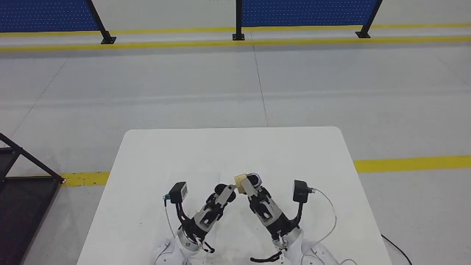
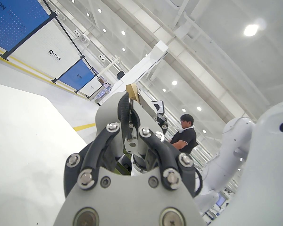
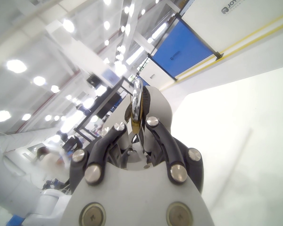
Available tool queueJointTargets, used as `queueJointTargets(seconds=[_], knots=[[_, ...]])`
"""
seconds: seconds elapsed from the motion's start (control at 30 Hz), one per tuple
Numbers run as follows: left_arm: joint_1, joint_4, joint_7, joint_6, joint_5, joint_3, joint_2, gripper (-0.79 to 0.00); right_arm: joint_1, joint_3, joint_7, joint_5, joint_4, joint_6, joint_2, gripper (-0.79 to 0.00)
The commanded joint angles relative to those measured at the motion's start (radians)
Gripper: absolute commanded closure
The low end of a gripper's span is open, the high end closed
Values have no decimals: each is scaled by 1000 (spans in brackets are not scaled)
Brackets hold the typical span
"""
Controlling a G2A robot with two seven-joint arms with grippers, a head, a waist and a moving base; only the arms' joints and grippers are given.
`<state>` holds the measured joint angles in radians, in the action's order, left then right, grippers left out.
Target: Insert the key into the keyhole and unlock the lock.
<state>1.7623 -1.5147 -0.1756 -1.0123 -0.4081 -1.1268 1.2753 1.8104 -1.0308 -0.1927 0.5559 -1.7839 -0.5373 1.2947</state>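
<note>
From the top, joined above the table (image 1: 169, 162): left gripper (image 1: 228, 190) and right gripper (image 1: 249, 185) at the brass lock (image 1: 240, 181), blue panels (image 1: 44, 0) well behind; from the left wrist, pinched narrow, probably on the key hidden between pads (image 2: 123, 109); from the right wrist, clamped on the lock, unlocking seemingly still left.

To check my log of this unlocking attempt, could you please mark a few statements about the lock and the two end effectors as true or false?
1. The right end effector grips the padlock. True.
2. The padlock lies on the table. False: it is held up off the table.
3. The left end effector is wide open. False: it is shut.
4. The padlock has a brass body and a silvery shackle. True.
5. The two end effectors are far apart. False: their tips nearly meet at the padlock.
</note>
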Motion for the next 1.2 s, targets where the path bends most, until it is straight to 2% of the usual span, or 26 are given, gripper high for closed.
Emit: queueJointTargets(seconds=[0.0, 0.3, 0.57, 0.83, 1.03, 1.17], knots=[[1, 1, -24, 0, -36, -6, 2, 0, 0, 0, 0, 2, 0, 1, -1, 0], [10, -5, -151, 21, -199, -17, 15, 0, 3, 1, 3, 5, -4, 4, -3, 0], [22, -3, -350, 89, -436, -9, 32, 0, 6, 0, 10, 11, -9, 7, -6, 0], [12, 20, -383, 70, -452, 7, 35, 0, 7, 2, 22, 37, -11, 16, -9, 0], [13, 12, -425, 106, -516, 5, 36, 0, 5, 4, 21, 40, -11, 23, -11, 0], [11, 7, -507, 170, -614, 5, 40, 0, 5, 6, 18, 42, -11, 25, -11, 0]])
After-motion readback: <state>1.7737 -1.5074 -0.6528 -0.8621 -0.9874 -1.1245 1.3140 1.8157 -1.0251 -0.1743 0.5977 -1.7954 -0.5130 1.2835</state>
